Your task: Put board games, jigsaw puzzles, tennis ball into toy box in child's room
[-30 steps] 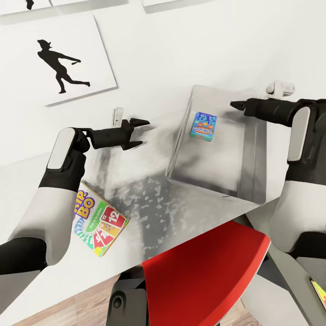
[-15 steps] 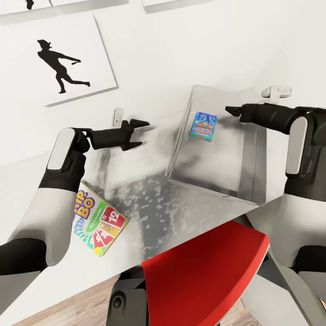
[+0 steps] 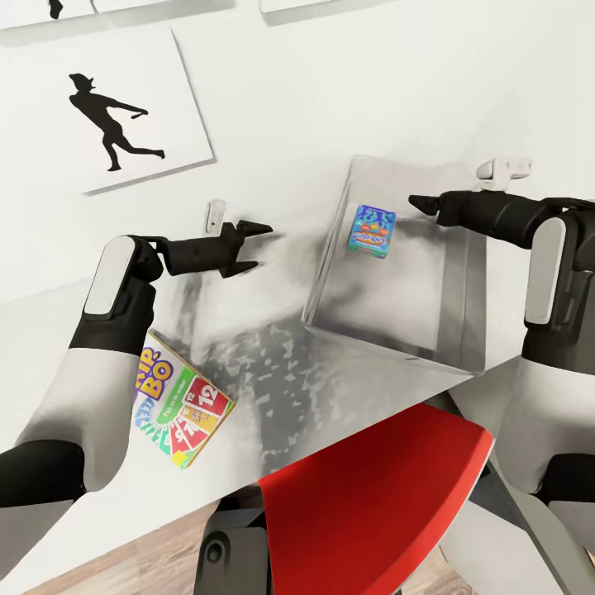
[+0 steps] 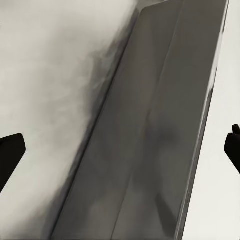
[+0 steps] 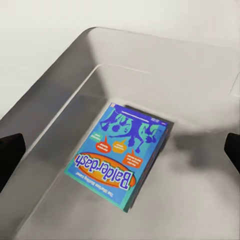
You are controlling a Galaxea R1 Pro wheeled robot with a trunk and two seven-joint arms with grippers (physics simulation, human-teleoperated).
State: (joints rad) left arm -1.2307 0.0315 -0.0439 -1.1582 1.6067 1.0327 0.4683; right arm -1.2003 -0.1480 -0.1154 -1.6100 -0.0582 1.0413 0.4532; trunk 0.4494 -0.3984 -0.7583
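- Nearest: red chair (image 3: 372, 496) pushed against the table's front edge, between the robot and the toy box; it limits how close the base can come.
- SKIP-BO box (image 3: 178, 405) lies flat on the table (image 3: 248, 347) near the front edge, partly under the left forearm. Judged light, stiff cardboard with a glossy print, so likely slippery; too broad to span flat, so take it across a short edge or tip it up first.
- Left gripper (image 3: 248, 245) hovers over bare tabletop, beside the toy box's near wall; fingers spread wide, holding nothing.
- Toy box (image 3: 450, 330), shallow with sloping sides, sits to the right. Blue Balderdash box (image 5: 119, 152) lies flat on its floor toward the far end.
- Right gripper (image 3: 416, 201) hangs above the bin just beside the blue box; in the wrist view the fingertips (image 5: 10, 150) stand far apart, empty.
- Far: wall with baseball-player print (image 3: 111, 124), clear of the path.
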